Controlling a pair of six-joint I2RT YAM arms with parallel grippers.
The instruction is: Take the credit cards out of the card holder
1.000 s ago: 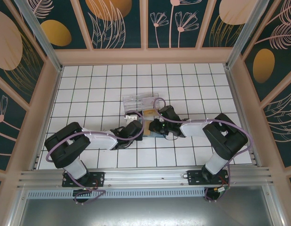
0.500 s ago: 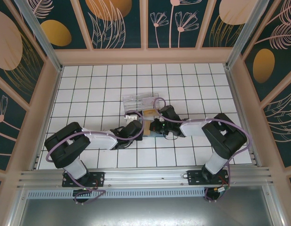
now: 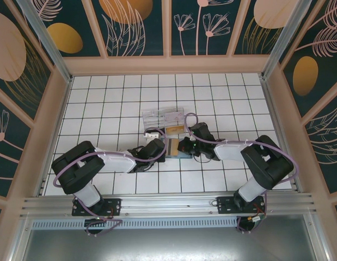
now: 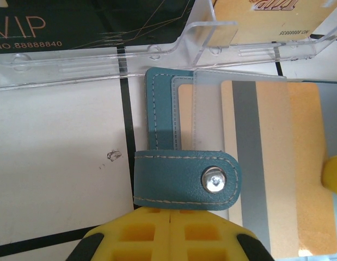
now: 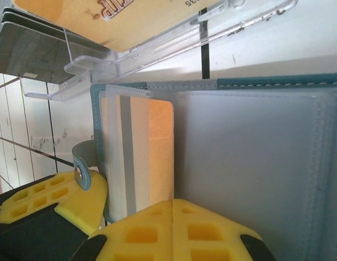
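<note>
The teal card holder (image 4: 160, 109) lies open on the tiles beside the clear box, its greyish inside (image 5: 250, 163) facing up. A gold credit card (image 4: 299, 163) with a grey stripe sticks partly out of the holder's clear sleeve (image 4: 206, 114). My right gripper (image 5: 172, 202) is shut, with the edge of that gold card (image 5: 154, 152) running into the seam between its fingers. My left gripper (image 4: 172, 209) is shut, its tips against the holder's snap strap (image 4: 184, 179); whether it pinches the strap is unclear. In the top view, the left gripper (image 3: 164, 149) and the right gripper (image 3: 183, 146) are apart at the holder (image 3: 175, 153).
A clear plastic compartment box (image 3: 163, 116) stands just beyond the holder. It holds a black VIP card (image 4: 75, 22) and a gold card (image 4: 266, 16). Wooden walls ring the tiled floor.
The right gripper's jaws have closed at the gold card's edge, and the right arm has shifted a little to the right. The left arm has stayed in place.
</note>
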